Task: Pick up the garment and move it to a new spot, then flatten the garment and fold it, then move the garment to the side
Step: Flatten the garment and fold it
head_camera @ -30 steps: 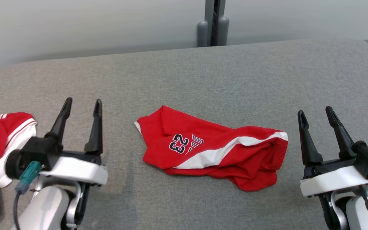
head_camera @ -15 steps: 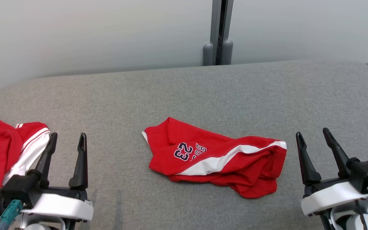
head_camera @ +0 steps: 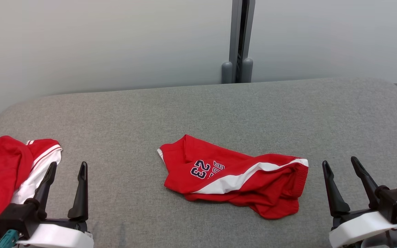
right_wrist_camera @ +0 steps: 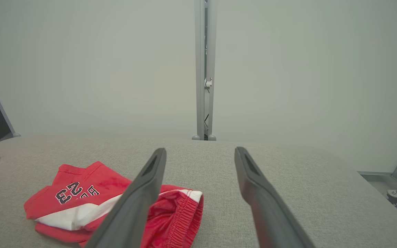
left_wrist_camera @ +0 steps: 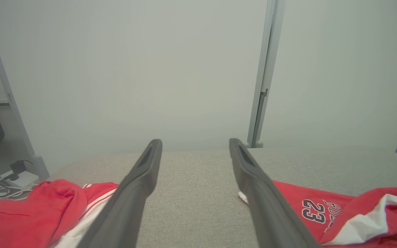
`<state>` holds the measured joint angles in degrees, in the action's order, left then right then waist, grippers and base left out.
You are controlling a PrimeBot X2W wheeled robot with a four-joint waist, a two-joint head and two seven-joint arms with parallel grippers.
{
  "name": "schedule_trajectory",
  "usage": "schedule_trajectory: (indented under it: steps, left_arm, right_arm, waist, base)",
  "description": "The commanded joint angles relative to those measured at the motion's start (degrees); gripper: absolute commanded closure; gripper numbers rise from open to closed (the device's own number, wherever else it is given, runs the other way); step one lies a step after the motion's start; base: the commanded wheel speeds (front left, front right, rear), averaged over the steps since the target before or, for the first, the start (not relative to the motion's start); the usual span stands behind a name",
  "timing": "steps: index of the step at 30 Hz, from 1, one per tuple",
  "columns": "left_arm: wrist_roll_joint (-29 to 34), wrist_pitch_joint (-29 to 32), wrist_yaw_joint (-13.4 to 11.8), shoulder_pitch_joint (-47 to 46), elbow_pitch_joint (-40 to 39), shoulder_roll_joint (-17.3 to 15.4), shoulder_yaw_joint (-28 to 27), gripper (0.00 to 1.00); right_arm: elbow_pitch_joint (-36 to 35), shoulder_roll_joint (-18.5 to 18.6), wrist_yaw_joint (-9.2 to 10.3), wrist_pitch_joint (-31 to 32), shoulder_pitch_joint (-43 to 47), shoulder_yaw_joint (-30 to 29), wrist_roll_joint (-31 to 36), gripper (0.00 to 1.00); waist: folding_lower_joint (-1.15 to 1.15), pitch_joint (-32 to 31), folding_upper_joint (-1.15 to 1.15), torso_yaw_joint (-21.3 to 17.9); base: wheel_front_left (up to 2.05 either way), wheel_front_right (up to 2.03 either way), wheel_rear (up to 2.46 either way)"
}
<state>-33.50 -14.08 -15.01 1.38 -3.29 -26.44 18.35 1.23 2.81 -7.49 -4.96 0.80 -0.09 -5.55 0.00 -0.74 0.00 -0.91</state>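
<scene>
Head view: crumpled red basketball shorts (head_camera: 233, 175) with a white stripe and a dark "23" lie loosely bunched near the middle of the grey fabric-covered worktop (head_camera: 198, 110), their ribbed end to the right.
Left pincer (head_camera: 68, 165): at the near left, its two long dark fingers spread apart with nothing between them, well left of the shorts.
Right pincer (head_camera: 339, 162): at the near right, fingers apart and empty, near the ribbed end but clear of it.
Red-and-white garment (head_camera: 2, 165): heaped at the worktop's left edge, next to the left pincer; I cannot tell whether they touch.
Far side: pale wall panels (head_camera: 98, 44) meet at a grey upright post (head_camera: 238, 38).
Left wrist view: the shorts lie right of the fingers, the heaped garment left.
Right wrist view: the shorts lie left, partly behind one finger.
</scene>
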Motion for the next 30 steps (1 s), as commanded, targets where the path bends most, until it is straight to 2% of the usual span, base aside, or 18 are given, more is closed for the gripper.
schedule_trajectory:
  steps: [1,23,27,30]
  left_arm:
    - [-0.16,0.18,-0.28,0.51,-0.17,-0.37,-0.33,0.00]
    - [-1.07,2.04,-0.87,0.29,-0.31,-0.49,0.68,0.00]
    - [-0.78,3.19,0.45,-1.76,-0.05,-0.31,2.12,0.00]
    - [-1.16,5.65,2.68,-4.66,0.98,0.12,4.38,0.00]
  right_arm:
    - [-0.57,0.22,-0.01,0.30,0.79,-0.40,-0.05,0.00]
    - [-1.69,0.19,-0.01,0.54,0.77,-1.34,-1.07,0.00]
    - [-1.79,0.18,-0.01,0.75,0.54,-1.50,-1.21,0.00]
    - [-2.16,0.18,-0.01,0.91,-0.08,-1.29,-1.08,0.00]
  waist:
    - [0.00,-0.04,0.00,0.10]
    - [0.00,0.20,0.00,0.19]
    - [0.00,0.73,0.00,0.28]
    - [0.00,1.96,0.00,0.21]
  base:
    - [0.00,0.00,0.00]
    - [0.00,0.00,0.00]
    - [0.00,0.00,0.00]
    - [0.00,0.00,0.00]
